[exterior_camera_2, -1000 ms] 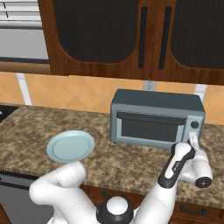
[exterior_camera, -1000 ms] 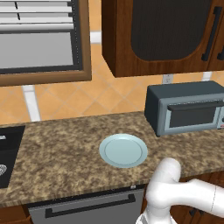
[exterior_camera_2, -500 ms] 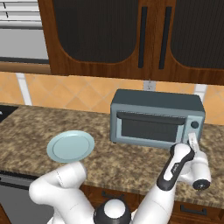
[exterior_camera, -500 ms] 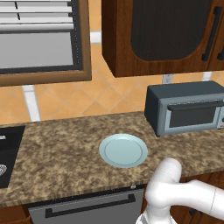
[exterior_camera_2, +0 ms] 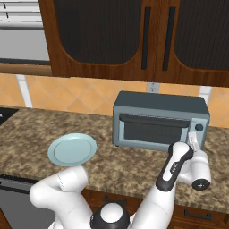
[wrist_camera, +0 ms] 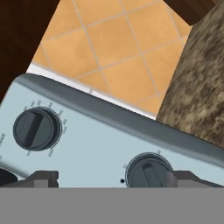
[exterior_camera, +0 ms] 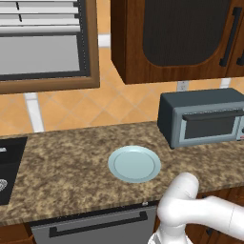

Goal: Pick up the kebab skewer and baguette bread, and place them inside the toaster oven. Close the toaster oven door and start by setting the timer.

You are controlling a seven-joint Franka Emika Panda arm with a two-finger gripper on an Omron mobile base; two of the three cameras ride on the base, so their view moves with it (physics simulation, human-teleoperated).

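Note:
The slate blue-grey toaster oven [exterior_camera_2: 161, 120] [exterior_camera: 202, 119] stands on the counter with its door [exterior_camera_2: 152, 129] shut, the dark bar handle along the door's top. My gripper [exterior_camera_2: 192, 140] hovers at the oven's right end, facing the control panel [wrist_camera: 96, 144]. In the hand view the gripper [wrist_camera: 113, 178] is open. Its fingertips [wrist_camera: 41, 177] stand wide apart on either side of a dark knob [wrist_camera: 146, 171], and a second knob [wrist_camera: 36, 128] sits further along the panel. The kebab skewer and the baguette bread are out of view.
An empty pale blue plate [exterior_camera: 134, 163] [exterior_camera_2: 71, 149] lies on the granite counter [exterior_camera: 66, 167] left of the oven. Dark wooden wall cabinets [exterior_camera_2: 134, 36] hang above. A dark sink edge [exterior_camera: 7, 167] is at the far left.
The hand has shifted slightly beside the oven's right end. The oven, plate and base views are unchanged.

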